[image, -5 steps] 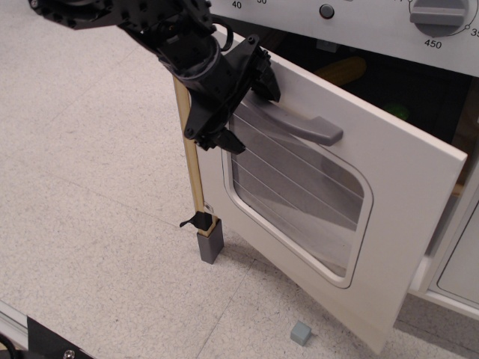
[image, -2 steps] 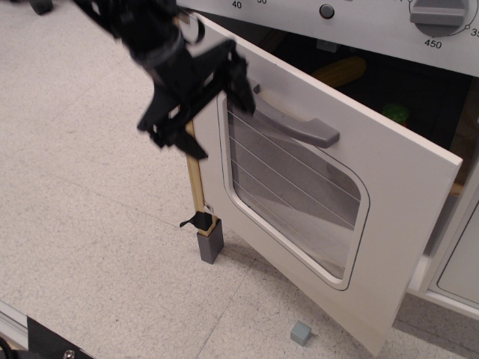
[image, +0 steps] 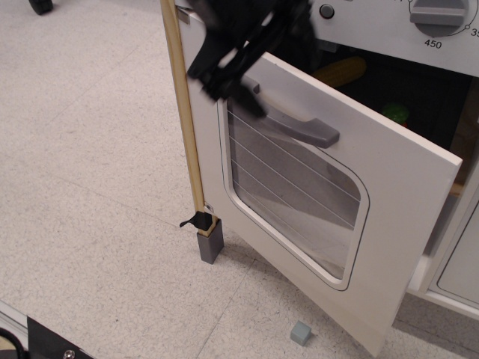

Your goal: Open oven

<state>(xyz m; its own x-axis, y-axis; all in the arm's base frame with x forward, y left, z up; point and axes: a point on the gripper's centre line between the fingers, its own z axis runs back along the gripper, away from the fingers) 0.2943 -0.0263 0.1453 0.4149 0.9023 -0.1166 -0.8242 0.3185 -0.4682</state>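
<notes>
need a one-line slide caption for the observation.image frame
Toy oven with its windowed door swung partly open, black claw above the grey handle, wooden rod upright beside the door.

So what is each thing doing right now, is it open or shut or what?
oven door: swung open, hanging at an angle.
oven: open, dark inside showing.
door handle: free, nothing gripping it.
gripper: blurred, above the door's upper left corner; can't tell if open or shut.
dial: grip level, above the 450.
small grey block: lying on the floor.

End effector (image: 232, 71) blurred, arm cropped above
</notes>
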